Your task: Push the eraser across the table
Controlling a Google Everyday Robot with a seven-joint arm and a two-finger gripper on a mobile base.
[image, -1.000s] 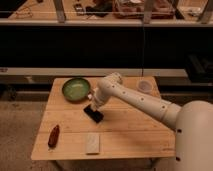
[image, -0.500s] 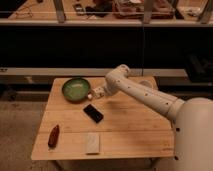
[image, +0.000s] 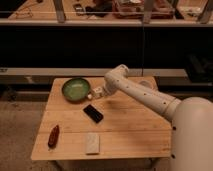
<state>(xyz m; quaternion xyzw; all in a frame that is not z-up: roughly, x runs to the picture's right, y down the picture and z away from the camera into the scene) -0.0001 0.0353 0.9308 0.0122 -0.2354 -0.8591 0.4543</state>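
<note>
The eraser [image: 93, 113], a flat black slab, lies diagonally on the light wooden table [image: 131, 136], a little left of its middle. My gripper [image: 98, 93] is shut and hangs at the end of the white arm [image: 140, 94]. It is behind the eraser and apart from it, just right of the green bowl. Nothing is held in it. Small white pieces near the gripper tip blend with it.
A green bowl [image: 76, 89] stands at the table's back left. A red object [image: 53, 135] lies near the front left edge and a pale beige block [image: 92, 143] near the front edge. A pale round thing [image: 145, 84] sits at the back right. Dark shelving runs behind the table.
The gripper has lifted off the eraser and drawn back toward the bowl. The eraser now lies fully uncovered, close to where it was.
</note>
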